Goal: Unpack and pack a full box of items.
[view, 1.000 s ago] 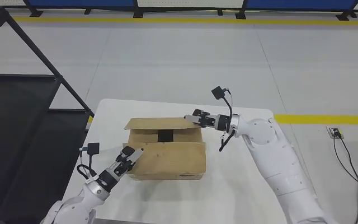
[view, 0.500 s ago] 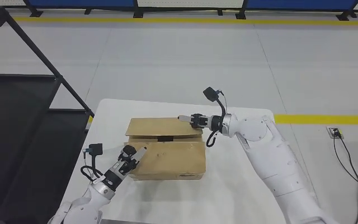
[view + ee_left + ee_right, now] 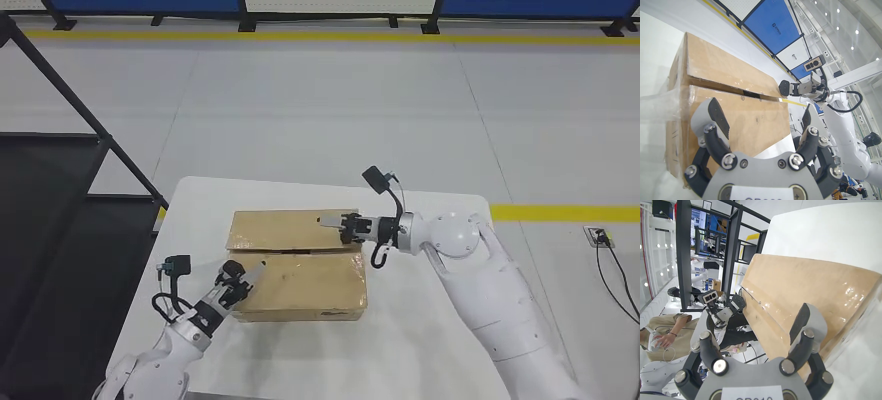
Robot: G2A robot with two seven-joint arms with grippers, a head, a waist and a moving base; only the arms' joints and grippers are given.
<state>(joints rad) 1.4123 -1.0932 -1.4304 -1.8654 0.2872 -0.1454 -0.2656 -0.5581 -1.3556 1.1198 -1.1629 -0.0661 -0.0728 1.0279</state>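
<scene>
My left fingers [image 3: 243, 276] hang spread apart at the box's near left corner, just over the near flap [image 3: 305, 272], and grip nothing. The box [image 3: 300, 300] sits mid-surface [image 3: 430, 330]. It is cardboard with shiny tape [image 3: 851, 291] on top, and both long flaps are folded almost flat. A thin dark slit [image 3: 751, 94] shows where they meet, and the far flap [image 3: 285, 228] stands a little proud there. My right fingers [image 3: 332, 221] are spread and empty too, lying at that flap's right end with one pad touching its edge.

I take the step to be shutting the lid. To do it well, I would press the far flap straight down with the flat of a right pad, not its tip, so the cardboard doesn't crease. With my left I would press the near flap nearer the seam's middle than the corner, so it seats evenly. The box looks light and may slide, so no sideways push.
</scene>
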